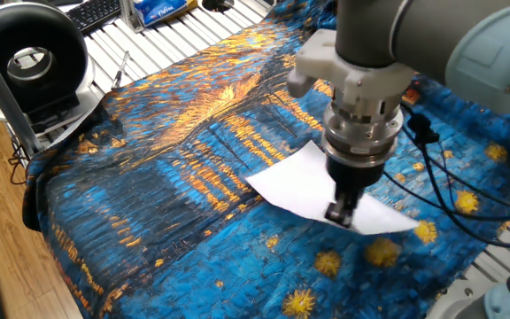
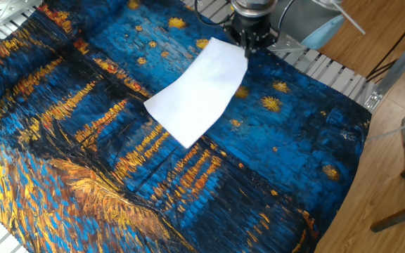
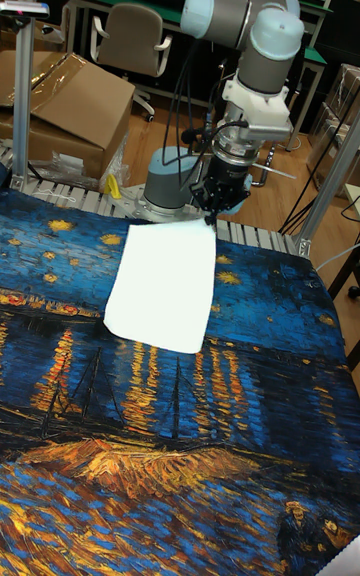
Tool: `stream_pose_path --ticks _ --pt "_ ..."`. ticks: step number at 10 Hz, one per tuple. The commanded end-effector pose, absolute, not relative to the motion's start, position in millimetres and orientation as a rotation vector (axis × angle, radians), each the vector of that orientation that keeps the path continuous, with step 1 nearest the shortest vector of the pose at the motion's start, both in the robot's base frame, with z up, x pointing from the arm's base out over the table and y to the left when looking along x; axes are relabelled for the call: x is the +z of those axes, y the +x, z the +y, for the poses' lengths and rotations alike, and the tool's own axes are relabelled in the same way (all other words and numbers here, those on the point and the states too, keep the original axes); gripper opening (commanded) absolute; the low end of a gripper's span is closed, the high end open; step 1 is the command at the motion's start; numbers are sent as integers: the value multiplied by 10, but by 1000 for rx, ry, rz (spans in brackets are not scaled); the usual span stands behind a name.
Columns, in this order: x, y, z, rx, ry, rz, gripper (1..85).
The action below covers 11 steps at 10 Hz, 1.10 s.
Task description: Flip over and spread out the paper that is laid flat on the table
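Note:
The white paper (image 1: 297,181) lies on the table (image 1: 149,186), which is draped in blue-and-orange starry cloth. My gripper (image 1: 340,213) points straight down at the sheet's corner nearest the arm's base and is shut on that corner. In the other fixed view the gripper (image 2: 248,48) holds the paper (image 2: 195,91) with that end raised off the table (image 2: 294,147), while the far end still rests on the cloth. The tall fixed view shows the gripper (image 3: 212,219) at the top right corner of the paper (image 3: 165,281).
A black round fan (image 1: 29,62), a keyboard (image 1: 96,12) and a blue box (image 1: 162,9) sit on the white slatted surface (image 1: 175,40) beyond the cloth. Black cables (image 1: 441,190) hang from the wrist. A cardboard box (image 3: 60,111) and a chair (image 3: 130,41) stand behind.

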State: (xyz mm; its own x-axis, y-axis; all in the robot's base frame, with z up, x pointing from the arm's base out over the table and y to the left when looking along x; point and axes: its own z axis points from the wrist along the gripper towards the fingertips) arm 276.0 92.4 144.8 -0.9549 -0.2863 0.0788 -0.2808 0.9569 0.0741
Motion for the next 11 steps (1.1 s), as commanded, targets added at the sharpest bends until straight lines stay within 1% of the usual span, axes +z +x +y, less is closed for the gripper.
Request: stream_pose_path --ticks 1,3,5,8,11 --pt "1475 3135 1125 -196 340 -3178 10" --pt "1476 3207 1101 -178 323 -3207 10" --pt "1462 3068 1023 -136 315 -3153 10" --pt "1940 2881 893 -127 328 -3066 10" --pt "2412 2876 706 -122 375 -2992 10"
